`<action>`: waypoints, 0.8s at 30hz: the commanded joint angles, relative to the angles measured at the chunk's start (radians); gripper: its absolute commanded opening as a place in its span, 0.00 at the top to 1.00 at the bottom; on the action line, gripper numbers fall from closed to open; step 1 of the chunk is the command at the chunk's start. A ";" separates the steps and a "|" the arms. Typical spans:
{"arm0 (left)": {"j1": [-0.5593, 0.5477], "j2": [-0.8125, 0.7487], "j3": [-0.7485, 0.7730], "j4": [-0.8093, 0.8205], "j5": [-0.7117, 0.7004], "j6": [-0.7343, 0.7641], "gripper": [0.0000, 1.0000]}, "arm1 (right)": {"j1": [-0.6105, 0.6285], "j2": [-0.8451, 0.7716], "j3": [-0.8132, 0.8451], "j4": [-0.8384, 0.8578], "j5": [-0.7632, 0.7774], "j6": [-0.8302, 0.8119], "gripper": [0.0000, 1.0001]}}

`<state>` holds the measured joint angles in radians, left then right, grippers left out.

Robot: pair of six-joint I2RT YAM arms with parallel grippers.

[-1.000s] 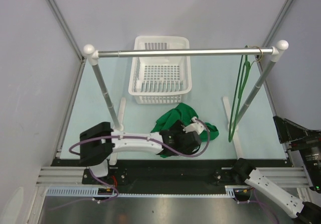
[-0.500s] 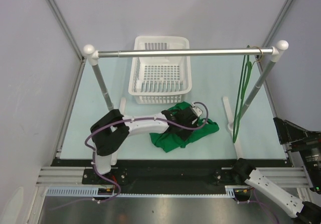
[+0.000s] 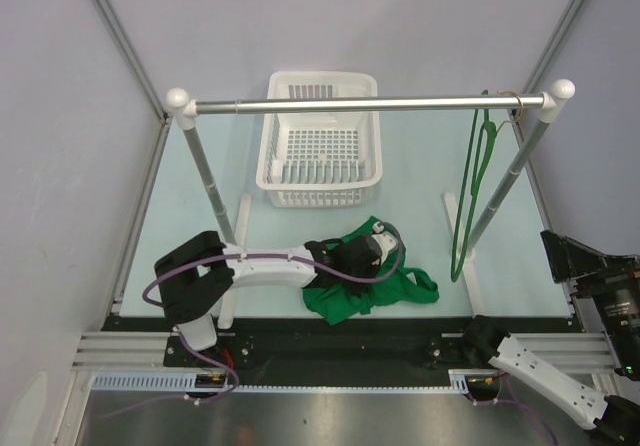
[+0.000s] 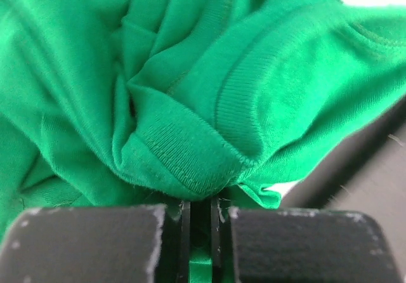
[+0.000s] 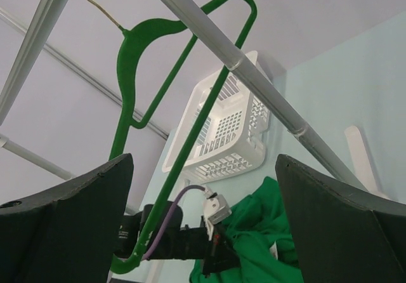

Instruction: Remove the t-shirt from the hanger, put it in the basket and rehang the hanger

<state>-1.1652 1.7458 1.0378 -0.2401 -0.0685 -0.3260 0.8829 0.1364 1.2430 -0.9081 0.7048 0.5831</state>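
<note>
T-shirt [image 3: 372, 291]: crumpled near front edge, free of hanger.
Left gripper [image 4: 200, 208]: clamped on a fold, likely to drag it clear.
Right gripper [image 5: 203, 162]: spread wide, empty.
Hanger [image 3: 470, 206]: bare, hooked on rail [image 3: 370, 106], right edge.

Top view: the left gripper [image 3: 372, 254] has its fingertips buried in the t-shirt [image 3: 350, 296], so the grip cannot be read there. Cloth beneath the wrist is hidden. The right arm [image 3: 545, 371] runs off the right and bottom edges.

Left wrist view: cloth is cut off at all 4 edges. The 2 fingers [image 4: 82, 245] are blurred and cropped at the bottom.

Right wrist view: both fingers [image 5: 63, 232] are dark, blurred and cropped at the corners. The hanger [image 5: 149, 28] has its hook running off the top edge and its lowest corner partly behind 1 finger. A rack pole [image 5: 266, 96] masks part of the basket [image 5: 228, 137].
</note>
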 commanded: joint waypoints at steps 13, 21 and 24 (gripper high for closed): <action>0.088 -0.426 -0.076 0.429 -0.226 -0.455 1.00 | 0.019 -0.008 0.016 0.002 0.041 0.014 0.01; 0.173 -0.445 -0.084 0.801 -0.387 -0.484 1.00 | 0.019 -0.011 0.026 0.000 0.033 0.023 0.01; 0.203 -0.430 -0.078 0.906 -0.462 -0.450 1.00 | 0.019 -0.012 0.029 -0.006 0.032 0.027 0.01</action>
<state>-0.9920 1.3323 0.9443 0.3752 -0.3946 -0.7856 0.8959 0.1352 1.2484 -0.9173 0.7322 0.5953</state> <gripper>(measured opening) 0.141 0.991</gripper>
